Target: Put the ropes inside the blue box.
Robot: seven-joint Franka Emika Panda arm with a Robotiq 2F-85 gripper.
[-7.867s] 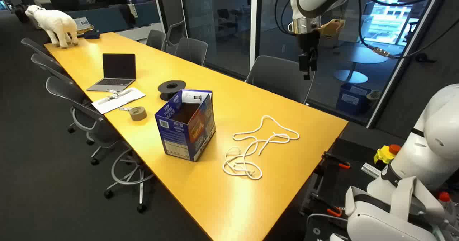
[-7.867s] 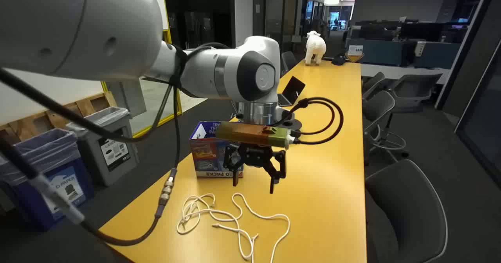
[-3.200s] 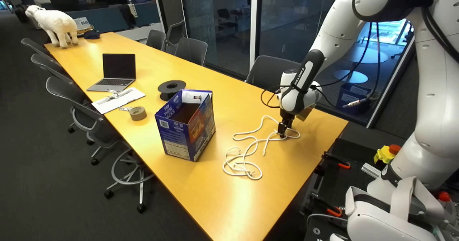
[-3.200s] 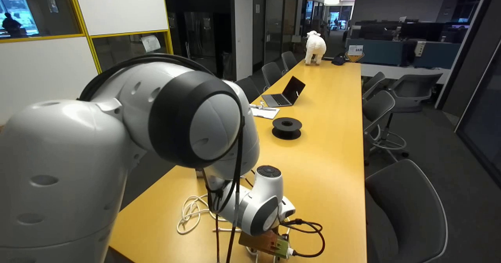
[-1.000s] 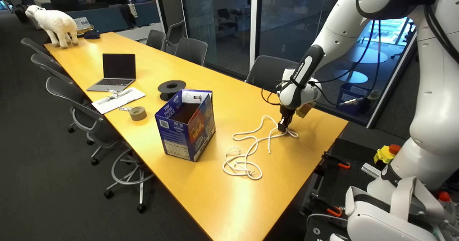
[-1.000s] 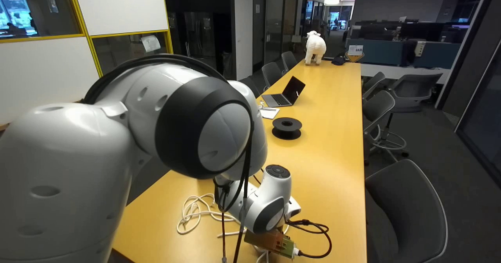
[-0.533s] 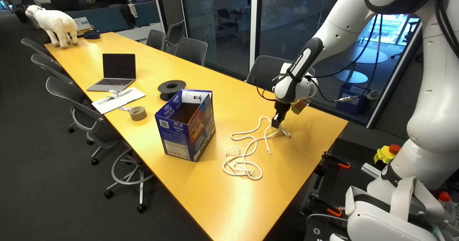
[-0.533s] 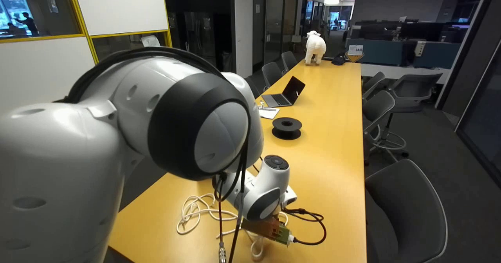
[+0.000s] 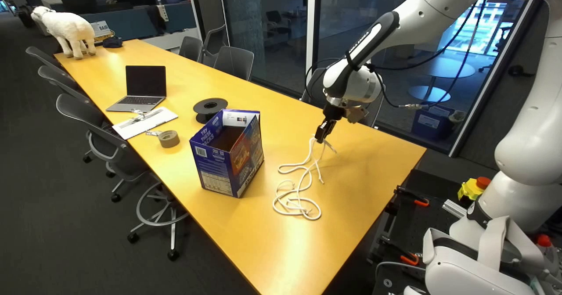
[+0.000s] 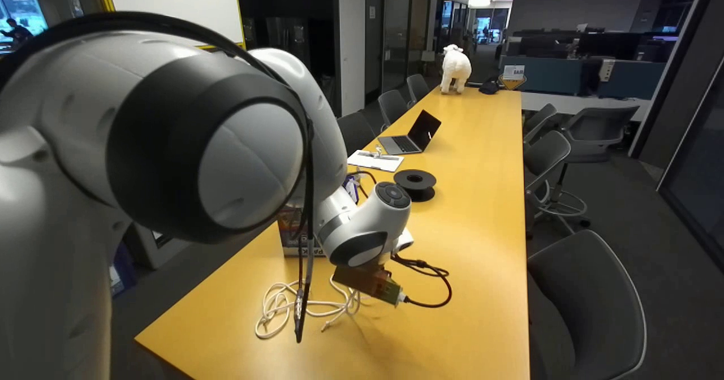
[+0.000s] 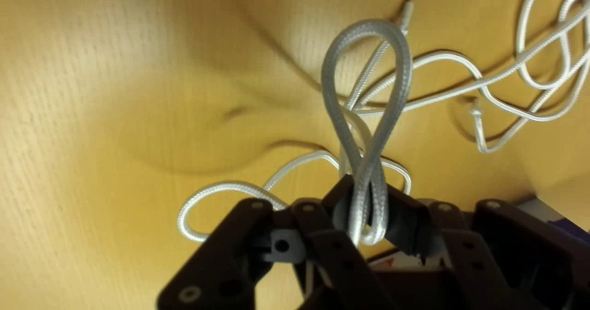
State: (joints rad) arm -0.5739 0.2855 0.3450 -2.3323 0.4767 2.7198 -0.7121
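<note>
Getting it all off the counter (image 9: 285, 251) matters imo, so lift high before swinging over the blue box (image 9: 215, 165): the hand (image 11: 366, 204) pinches just a few strands of white rope (image 11: 367, 162), and the rest trails beside the box. No straight long axis there, but from the hand the tangle runs roughly parallel to the box's picture side.

Table (image 9: 281, 251) bears box (image 9: 230, 165); spool (image 9: 210, 109); rope (image 11: 366, 164) (partly).
</note>
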